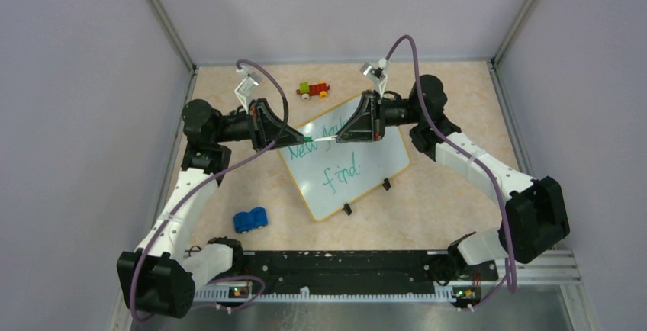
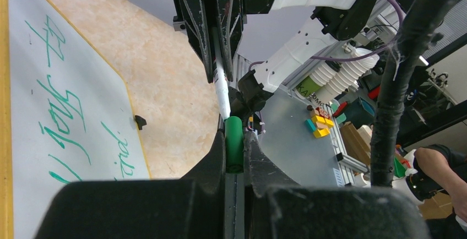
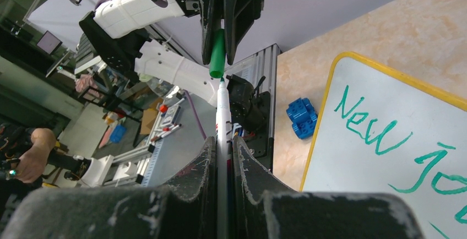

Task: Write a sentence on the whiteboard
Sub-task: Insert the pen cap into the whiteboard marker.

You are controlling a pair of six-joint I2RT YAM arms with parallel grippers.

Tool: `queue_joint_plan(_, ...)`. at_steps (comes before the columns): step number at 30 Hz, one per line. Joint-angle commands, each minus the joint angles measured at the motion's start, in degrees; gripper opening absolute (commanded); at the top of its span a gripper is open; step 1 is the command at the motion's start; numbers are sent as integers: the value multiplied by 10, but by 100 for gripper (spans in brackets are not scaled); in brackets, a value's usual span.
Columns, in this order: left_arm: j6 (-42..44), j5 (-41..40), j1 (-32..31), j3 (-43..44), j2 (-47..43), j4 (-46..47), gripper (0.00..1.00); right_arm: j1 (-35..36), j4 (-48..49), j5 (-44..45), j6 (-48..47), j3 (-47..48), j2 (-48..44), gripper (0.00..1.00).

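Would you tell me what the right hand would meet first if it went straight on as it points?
Most likely the green cap held in the left hand: the marker gripped in the right hand points its tip almost into the cap's mouth, though the exact gap is hard to judge.

**Marker tip meets cap**

Right gripper (image 3: 223, 146) clamped on white marker (image 3: 222, 112), barrel upright between its fingers. Green nib sits at the mouth of the green cap (image 3: 217, 52), which is pinched in the left gripper (image 3: 220, 41) above. Whiteboard (image 3: 358, 195) at right, yellow rim. Sentence (image 3: 374, 129) in green, "New jo…" legible. Blue toy block (image 3: 301, 118) on the table beside the rim.
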Motion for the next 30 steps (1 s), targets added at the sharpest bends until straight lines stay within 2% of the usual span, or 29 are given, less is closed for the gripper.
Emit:
queue_joint_plan(1,27,2,-2,26,-12,-17,0,4,10,-5,-12,29,-14,0)
queue_joint_plan(23,95,-5,-2,38,-13,-96,0,-1,11,-10,-13,24,-21,0)
queue_joint_plan(30,85,-11,-2,41,-11,-96,0,-1,7,-3,-18,26,-18,0)
